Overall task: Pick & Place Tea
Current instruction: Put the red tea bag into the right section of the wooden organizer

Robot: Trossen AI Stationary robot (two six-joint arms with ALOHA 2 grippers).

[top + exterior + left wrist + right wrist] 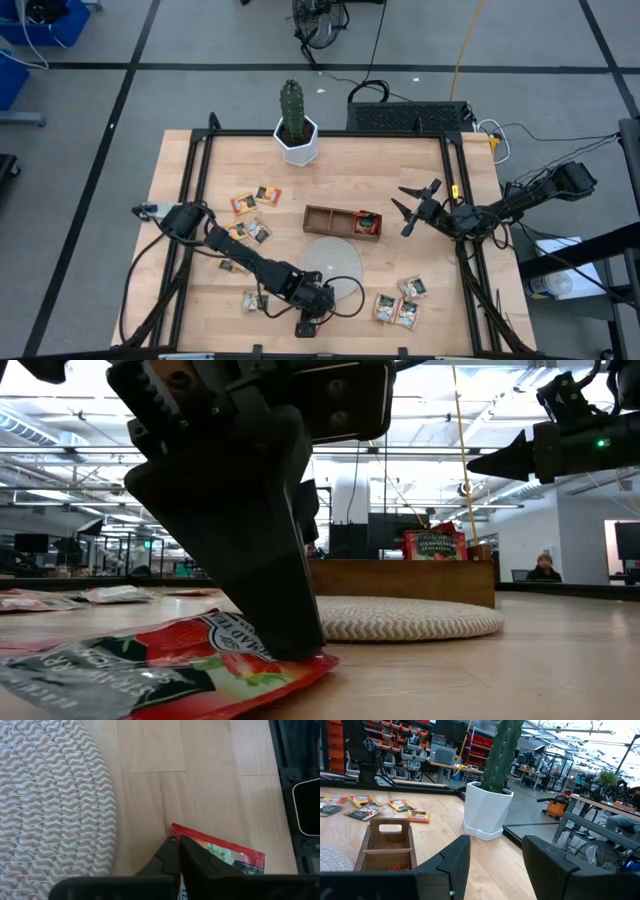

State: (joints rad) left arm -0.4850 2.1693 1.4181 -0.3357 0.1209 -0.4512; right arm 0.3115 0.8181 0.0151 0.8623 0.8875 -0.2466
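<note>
wood tabletop (200, 290) carries left fingers (176, 851) clamped on red tea sachet (227, 854); right fingers (412, 207) apart.

Woven disc (331, 263) beside left hand (313, 322); bare table (420, 250) rightward.

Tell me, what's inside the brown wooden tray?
The wooden tray has three compartments. One red tea sachet stands in the end compartment nearest the right gripper. The other two look empty from above; the sachet hides the floor beneath it.

left pincer (176, 851) shut low, right pincer (412, 204) open
</note>
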